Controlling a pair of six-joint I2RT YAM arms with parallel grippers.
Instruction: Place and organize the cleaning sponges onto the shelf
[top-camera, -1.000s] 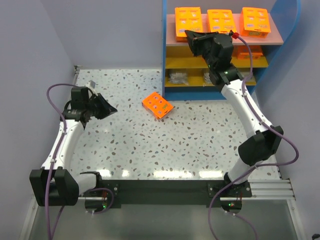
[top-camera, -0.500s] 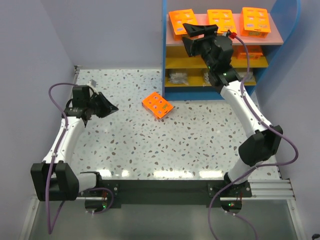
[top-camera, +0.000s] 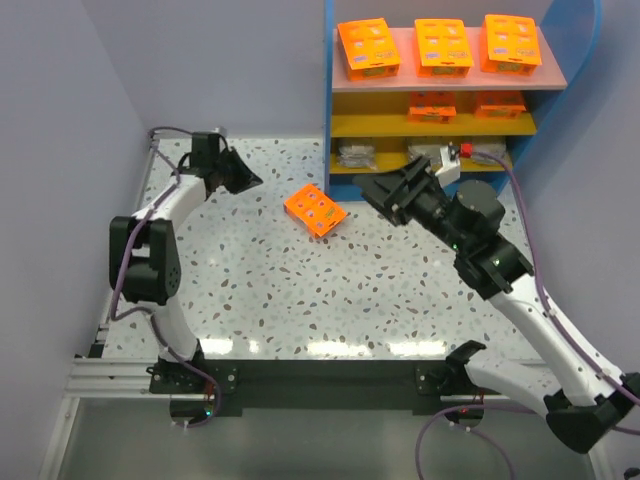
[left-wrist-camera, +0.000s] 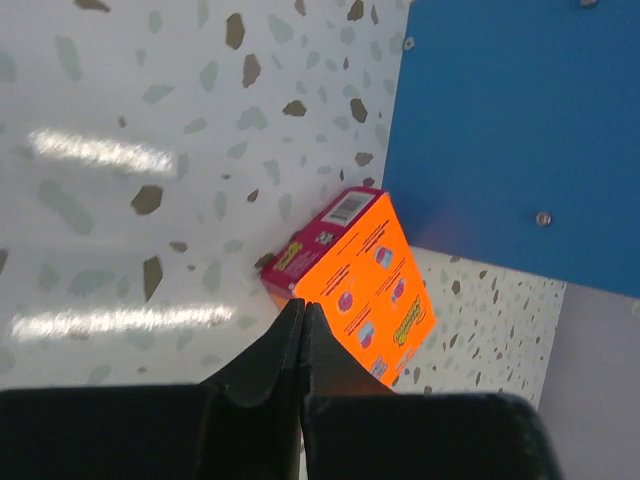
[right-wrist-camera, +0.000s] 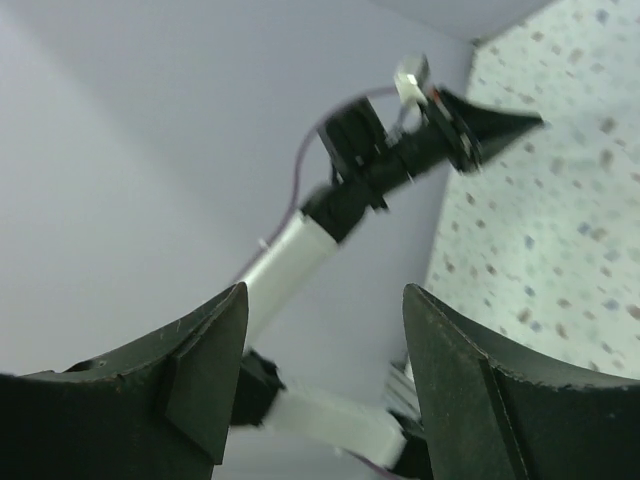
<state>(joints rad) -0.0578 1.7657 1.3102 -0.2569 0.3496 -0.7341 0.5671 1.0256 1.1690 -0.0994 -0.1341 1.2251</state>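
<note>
Orange pack (top-camera: 315, 210) lone on table (top-camera: 300, 290), unshelved | my left pincer (top-camera: 240, 178) pressed together | right pincer (top-camera: 385, 195) spread, likely for pickup

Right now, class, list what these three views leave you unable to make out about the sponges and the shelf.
- Top view: wrapped pads on the lowest board, count unclear; the right arm covers part.
- Left wrist view: loose orange pack, near edge behind the shut left claw.
- Right wrist view: blurred; shelf out of frame.
</note>
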